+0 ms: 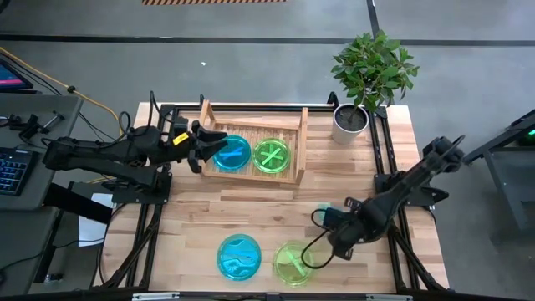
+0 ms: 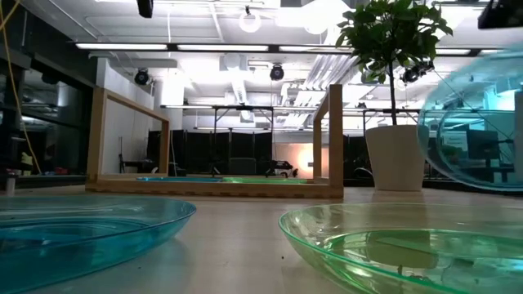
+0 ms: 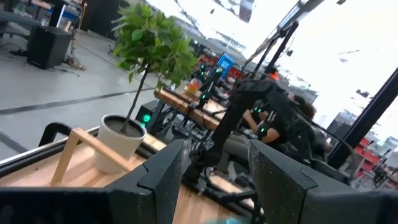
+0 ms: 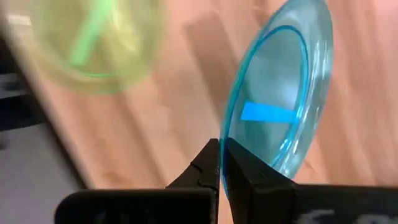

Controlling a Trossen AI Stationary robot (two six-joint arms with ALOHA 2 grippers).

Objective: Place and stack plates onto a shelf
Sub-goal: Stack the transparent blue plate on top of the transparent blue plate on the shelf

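The wooden shelf (image 1: 298, 144) stands at the table's far side with a blue plate (image 1: 231, 154) and a green plate (image 1: 272, 155) lying flat on its slats. My left gripper (image 1: 206, 140) hovers open over the shelf's left end, beside that blue plate; in its wrist view the fingers (image 3: 214, 155) hold nothing. Near the table's near edge lie another blue plate (image 1: 239, 256) and a green plate (image 1: 294, 262). My right gripper (image 1: 328, 224) is above the table just right of them, shut on a third blue plate (image 4: 280, 93), also seen raised in the low view (image 2: 478, 122). My right gripper pinches the blue plate by its rim (image 4: 231, 134) between the two fingers, one on each face. The plate stands on edge beyond the fingertips, lifted clear of the table, its light bar mark (image 4: 267, 112) facing the camera.
A potted plant (image 1: 351, 119) stands at the table's far right corner, just right of the shelf. The shelf's raised side rails (image 2: 336, 139) rise at both ends. Bare wood lies between the shelf and the two near plates. A keyboard desk (image 1: 17, 159) sits off the table's left.
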